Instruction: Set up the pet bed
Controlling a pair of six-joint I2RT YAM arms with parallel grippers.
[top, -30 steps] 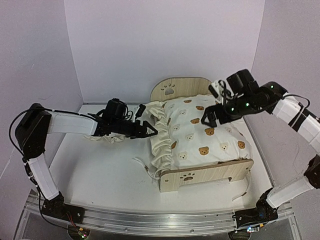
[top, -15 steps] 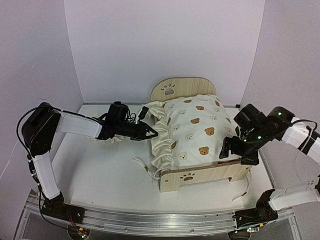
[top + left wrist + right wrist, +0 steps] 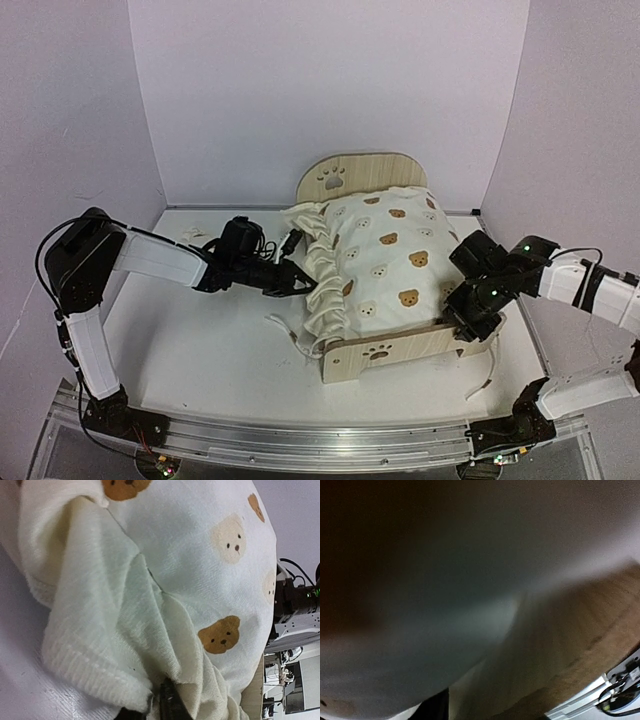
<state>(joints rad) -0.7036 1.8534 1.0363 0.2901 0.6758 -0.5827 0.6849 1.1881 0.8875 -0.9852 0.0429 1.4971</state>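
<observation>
A: My left claw [image 3: 302, 281] is nosed into the ruffle of the cushion [image 3: 390, 262]. I can't tell if it's pinching cloth. Its wrist view only shows two dark fingertips [image 3: 168, 704] among the folds.
B: And the pet bed [image 3: 400, 350]?
A: Mid-tabletop [image 3: 190, 345], cushion heaped on it. At the near right corner my right claw [image 3: 465, 320] is buried; its camera gives only blur and wood, so I can't tell its grip either. A tie [image 3: 284, 330] trails left.

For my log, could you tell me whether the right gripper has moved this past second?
Yes: the right gripper went from near the headboard to the footboard.
</observation>
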